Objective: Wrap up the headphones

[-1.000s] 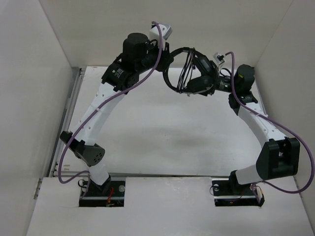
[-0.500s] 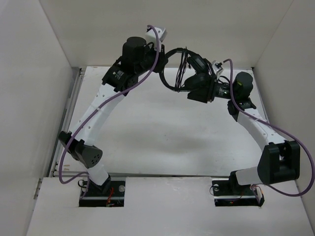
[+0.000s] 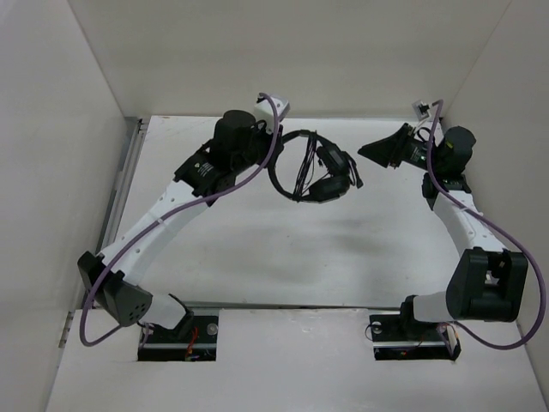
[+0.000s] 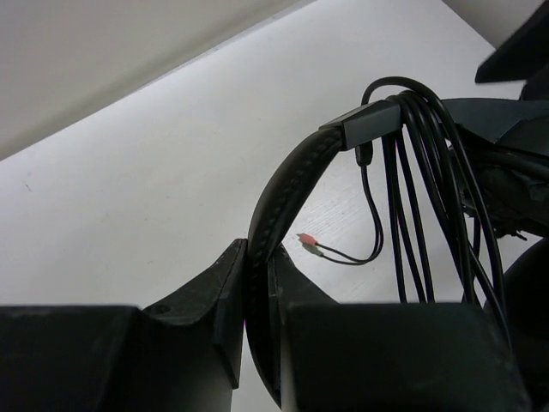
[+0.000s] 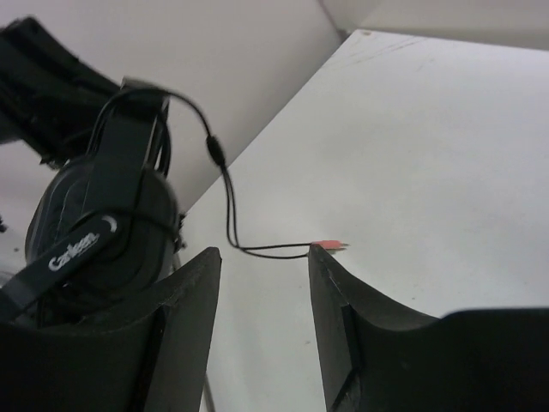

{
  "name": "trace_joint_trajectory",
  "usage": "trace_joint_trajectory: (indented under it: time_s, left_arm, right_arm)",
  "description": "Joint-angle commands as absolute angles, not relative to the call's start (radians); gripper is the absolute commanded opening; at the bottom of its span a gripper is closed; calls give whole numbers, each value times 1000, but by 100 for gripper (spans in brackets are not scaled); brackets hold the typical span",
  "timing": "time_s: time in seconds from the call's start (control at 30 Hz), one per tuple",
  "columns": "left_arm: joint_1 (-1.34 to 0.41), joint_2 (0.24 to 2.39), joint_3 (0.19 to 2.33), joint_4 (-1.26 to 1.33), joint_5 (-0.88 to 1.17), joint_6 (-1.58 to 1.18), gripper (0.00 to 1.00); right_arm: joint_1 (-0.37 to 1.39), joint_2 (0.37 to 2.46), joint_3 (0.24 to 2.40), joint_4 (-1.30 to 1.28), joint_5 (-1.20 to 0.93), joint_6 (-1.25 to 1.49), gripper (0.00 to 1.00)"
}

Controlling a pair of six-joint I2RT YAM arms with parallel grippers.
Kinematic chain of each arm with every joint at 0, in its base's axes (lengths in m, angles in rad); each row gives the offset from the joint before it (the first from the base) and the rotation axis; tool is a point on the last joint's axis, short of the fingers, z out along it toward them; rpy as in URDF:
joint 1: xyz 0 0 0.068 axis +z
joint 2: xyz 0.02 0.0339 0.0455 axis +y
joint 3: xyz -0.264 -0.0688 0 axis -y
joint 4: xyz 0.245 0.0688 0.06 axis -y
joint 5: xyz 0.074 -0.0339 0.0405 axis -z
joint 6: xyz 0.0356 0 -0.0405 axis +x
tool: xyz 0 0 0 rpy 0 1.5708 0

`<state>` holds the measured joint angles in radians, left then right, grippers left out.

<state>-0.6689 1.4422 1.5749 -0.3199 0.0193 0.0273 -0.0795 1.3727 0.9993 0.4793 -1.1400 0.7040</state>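
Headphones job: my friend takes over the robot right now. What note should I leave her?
Left gripper: shut on the headband, holding the headphones up.
Right gripper: open, empty, off to the right of them.
Done: cable looped several times over the headband.
Left: the last stretch with the plugs hangs loose; it likely needs winding or tucking in, then the headphones set down.

The left pincer (image 3: 276, 158), arm stretched forward, clamps the headphones (image 3: 330, 182); the right pincer (image 3: 371, 148) gapes open, well apart.
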Motion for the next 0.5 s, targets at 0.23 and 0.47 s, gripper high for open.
trace_joint_trajectory:
  time_s: [0.23, 0.47]
  left_arm:
    - [-671, 1233, 1358, -206, -5, -47, 0]
    - [-657, 1137, 1189, -232, 15, -138, 0]
  right_arm:
    - [-114, 1316, 996, 440, -1092, 585, 51]
    - [-110, 1293, 979, 361, -1072, 511, 51]
